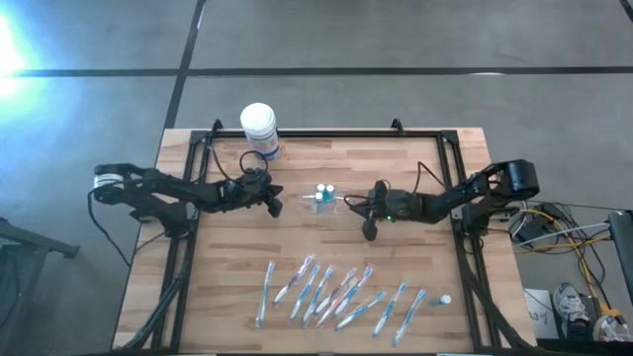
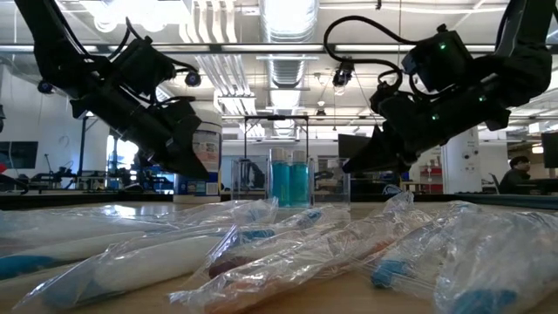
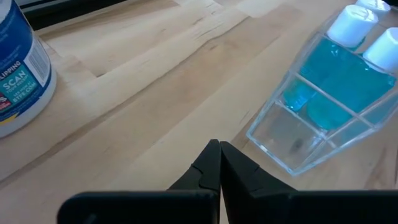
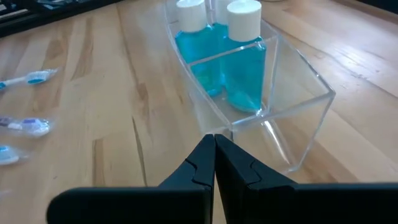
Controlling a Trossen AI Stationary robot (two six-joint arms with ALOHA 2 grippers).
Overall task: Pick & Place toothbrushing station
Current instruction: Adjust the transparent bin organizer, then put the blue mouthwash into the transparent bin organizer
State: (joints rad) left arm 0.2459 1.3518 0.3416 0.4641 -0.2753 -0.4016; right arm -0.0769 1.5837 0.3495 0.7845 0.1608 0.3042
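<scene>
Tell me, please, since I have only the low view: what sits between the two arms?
Observer: A clear toothbrushing station, upright on the wood, holding three blue bottles with white caps.
Operator: Are the hands closed?
Observer: Yes. The left hand and the right hand are both shut and empty, each pointing at one end of the station.
Operator: Anything behind the left arm?
Observer: A white tub with a blue label stands near the table's far edge.

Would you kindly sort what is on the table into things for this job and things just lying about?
For the job:
- toothbrushing station, clear, holding blue bottles
- left gripper, shut
- right gripper, shut

Lying about:
- white tub
- bagged toothbrushes
</scene>
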